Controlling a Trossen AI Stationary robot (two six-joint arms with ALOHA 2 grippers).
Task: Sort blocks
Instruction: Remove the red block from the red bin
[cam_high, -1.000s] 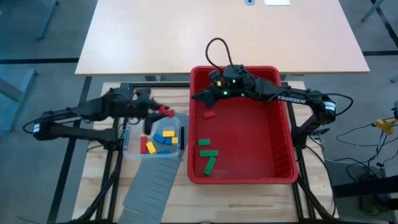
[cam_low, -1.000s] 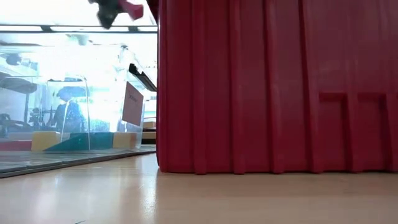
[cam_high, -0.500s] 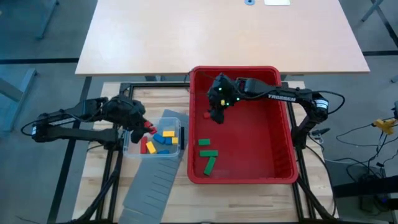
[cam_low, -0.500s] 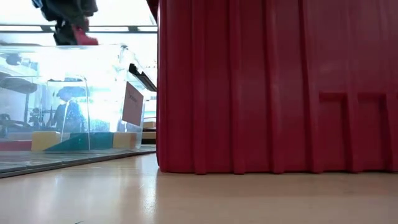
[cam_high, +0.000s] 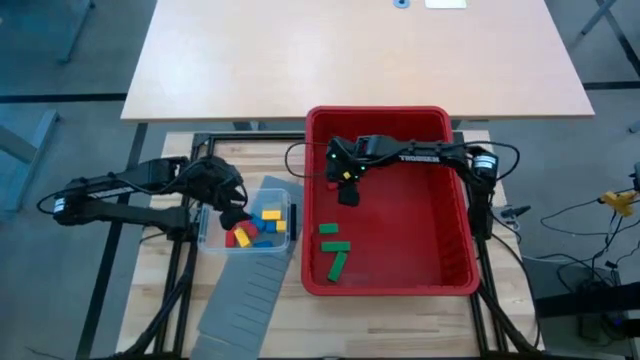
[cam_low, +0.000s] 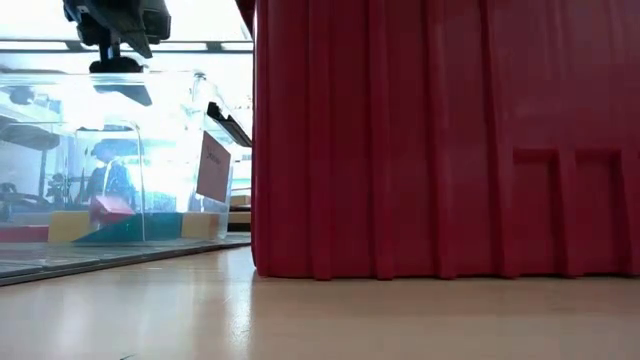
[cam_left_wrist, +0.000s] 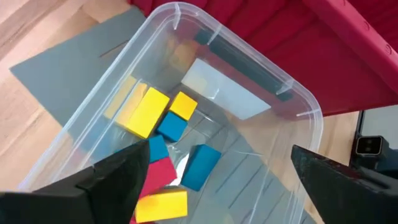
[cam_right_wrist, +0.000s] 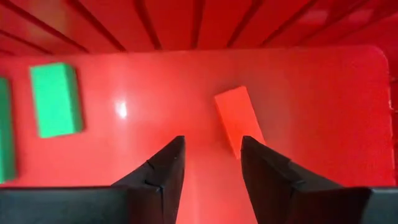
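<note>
Roughly mid-task: clear tub (cam_high: 247, 228) on the table already holds red, yellow & blue blocks (cam_left_wrist: 163, 152). Left end effector (cam_high: 229, 203) hangs over the tub, fingers wide apart, empty. Red bin (cam_high: 455, 255) has green blocks (cam_high: 334, 248) plus one red block (cam_right_wrist: 236, 117) left to move. Right end effector (cam_right_wrist: 210, 163) is inside the bin, fingers partly apart, nothing between them, red block just ahead. Hard to see: exact block count in the tub, since they overlap; bin contents hidden behind its wall in low view.
</note>
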